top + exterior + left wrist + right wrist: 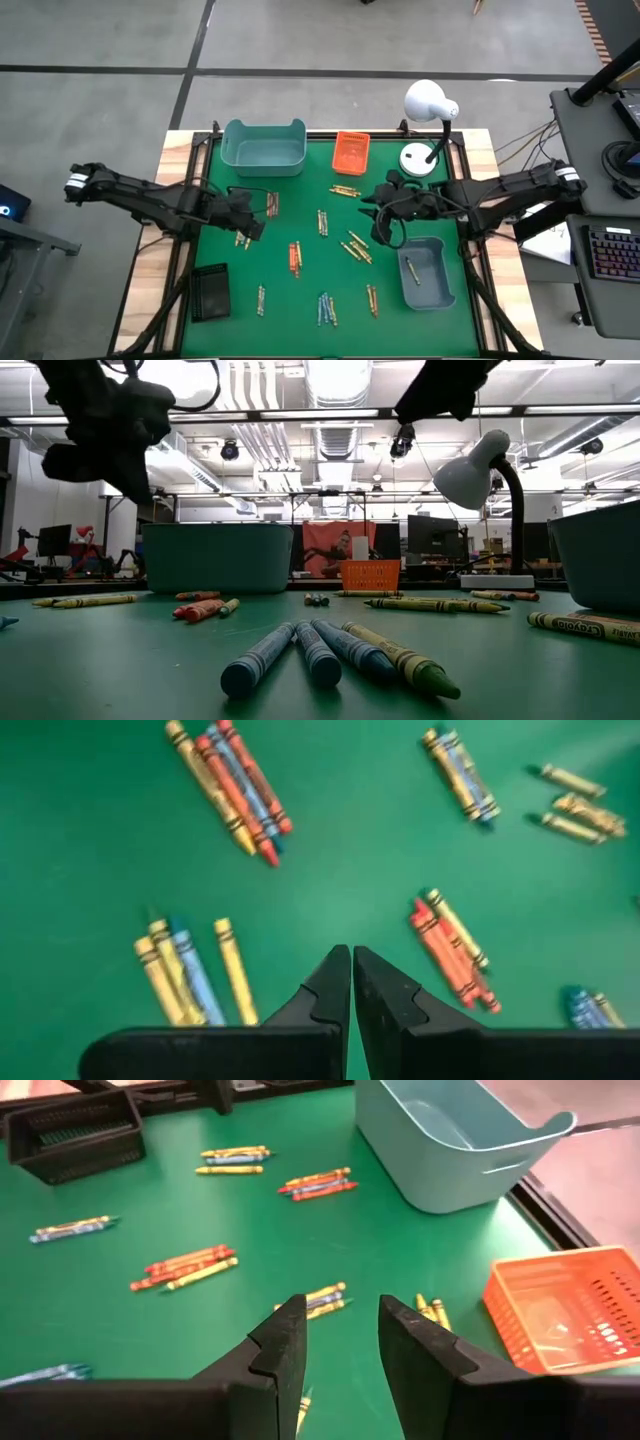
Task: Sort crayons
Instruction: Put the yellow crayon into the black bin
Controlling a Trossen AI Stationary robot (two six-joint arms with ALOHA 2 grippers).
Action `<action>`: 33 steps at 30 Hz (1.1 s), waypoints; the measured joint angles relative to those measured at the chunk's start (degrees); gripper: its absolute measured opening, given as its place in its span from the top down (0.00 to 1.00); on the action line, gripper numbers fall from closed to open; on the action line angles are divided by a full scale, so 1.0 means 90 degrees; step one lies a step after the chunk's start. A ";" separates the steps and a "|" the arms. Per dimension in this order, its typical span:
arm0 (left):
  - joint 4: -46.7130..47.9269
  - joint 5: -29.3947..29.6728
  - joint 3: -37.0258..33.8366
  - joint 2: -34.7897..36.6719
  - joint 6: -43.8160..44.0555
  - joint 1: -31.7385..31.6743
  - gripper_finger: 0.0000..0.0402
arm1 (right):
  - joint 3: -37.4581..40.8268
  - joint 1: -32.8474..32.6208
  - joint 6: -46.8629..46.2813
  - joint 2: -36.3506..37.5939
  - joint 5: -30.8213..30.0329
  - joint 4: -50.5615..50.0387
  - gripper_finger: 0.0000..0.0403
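Both arms are built of black, angular links. A white band is seen near the outer end of each arm. Black cable is looped beside each wrist. The left end effector (351, 982) and right end effector (340, 1342) carry matte black, wedge-shaped fingers with stepped inner faces.

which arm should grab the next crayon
Probably the right: its claw is open above the crayons beside the grey bin. The left claw is shut.
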State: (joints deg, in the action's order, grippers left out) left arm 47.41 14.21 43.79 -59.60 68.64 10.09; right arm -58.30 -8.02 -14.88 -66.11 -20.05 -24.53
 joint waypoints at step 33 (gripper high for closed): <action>0.1040 -0.0461 0.0803 -0.2778 -0.0009 -0.0007 0.82 | 0.0537 0.0208 0.0338 -0.0007 0.0000 0.0320 0.72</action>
State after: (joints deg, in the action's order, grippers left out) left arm 56.77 10.06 51.02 -84.60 68.55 10.02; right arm -53.47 -6.15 -11.84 -66.17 -20.05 -21.65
